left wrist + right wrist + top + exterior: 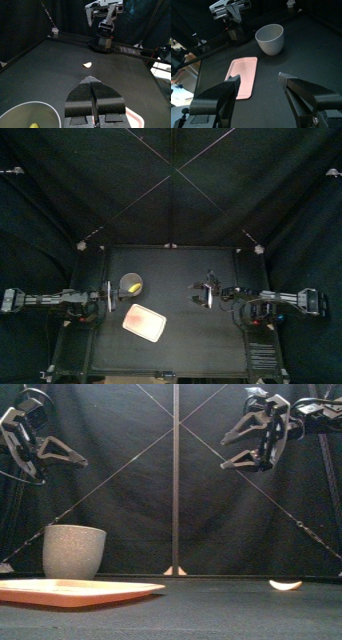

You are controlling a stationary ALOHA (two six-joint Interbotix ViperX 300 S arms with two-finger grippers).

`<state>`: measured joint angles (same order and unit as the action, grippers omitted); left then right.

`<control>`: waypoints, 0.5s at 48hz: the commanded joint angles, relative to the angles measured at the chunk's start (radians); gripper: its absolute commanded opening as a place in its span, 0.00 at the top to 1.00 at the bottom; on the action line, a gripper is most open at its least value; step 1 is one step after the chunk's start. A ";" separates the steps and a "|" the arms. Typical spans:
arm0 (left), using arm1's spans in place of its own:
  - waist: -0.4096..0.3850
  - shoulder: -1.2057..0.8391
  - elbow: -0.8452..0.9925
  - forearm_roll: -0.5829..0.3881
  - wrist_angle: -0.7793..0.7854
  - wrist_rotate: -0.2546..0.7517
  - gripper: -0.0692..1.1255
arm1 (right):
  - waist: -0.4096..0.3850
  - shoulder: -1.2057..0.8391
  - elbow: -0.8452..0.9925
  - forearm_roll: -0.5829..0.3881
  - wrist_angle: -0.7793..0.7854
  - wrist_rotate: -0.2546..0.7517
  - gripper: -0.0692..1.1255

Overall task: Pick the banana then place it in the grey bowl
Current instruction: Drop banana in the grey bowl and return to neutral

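Left hand (54, 449) and right hand (225, 452) hang high above the worktop (227, 609), one at each upper corner. The right hand's jaws stand apart. Well below the left hand stands a tall grey speckled cup (74, 550), upright, its inside hidden. Also beneath the left hand, nearer the camera than the cup, lies a flat pink tray (80, 591). Well below the right hand, a small pale crescent-shaped toy (285, 585) lies on the worktop, well apart from cup and tray.

no readable text, no label on the grey cup (74, 551), none on the pink tray (80, 591)
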<state>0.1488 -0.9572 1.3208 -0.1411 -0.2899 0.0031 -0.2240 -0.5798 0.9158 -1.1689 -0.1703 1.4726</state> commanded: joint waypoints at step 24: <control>0.005 -0.089 -0.057 -0.078 -0.034 -0.006 0.95 | -0.005 -0.018 0.101 0.233 -0.005 -0.015 0.15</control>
<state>0.1503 -1.0370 1.2993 -0.2148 -0.3129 -0.0031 -0.2286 -0.5875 1.0186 -0.9388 -0.1703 1.4588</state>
